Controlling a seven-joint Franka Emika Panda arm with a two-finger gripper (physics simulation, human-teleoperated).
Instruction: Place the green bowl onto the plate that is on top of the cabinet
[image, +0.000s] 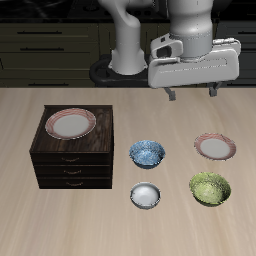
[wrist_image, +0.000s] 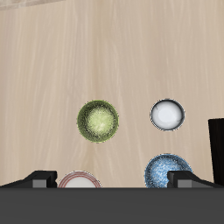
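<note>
Toward one end of the surface sits the cabinet (image: 73, 150), drawers facing the front edge, and the plate (image: 71, 123) lies flat on its top, bare and ready to receive something. Beside the cabinet stand the blue bowl (image: 148, 153) and, nearer the front edge, the white-grey bowl (image: 146, 195). Farther along, the second plate (image: 215, 147) lies on the wood, with the green bowl (image: 210, 188) just in front of it, upright and untouched. Above, toward the back edge, the gripper (image: 192, 93) hangs high, fingers spread wide and empty, presumably poised to descend on the green bowl.
</note>
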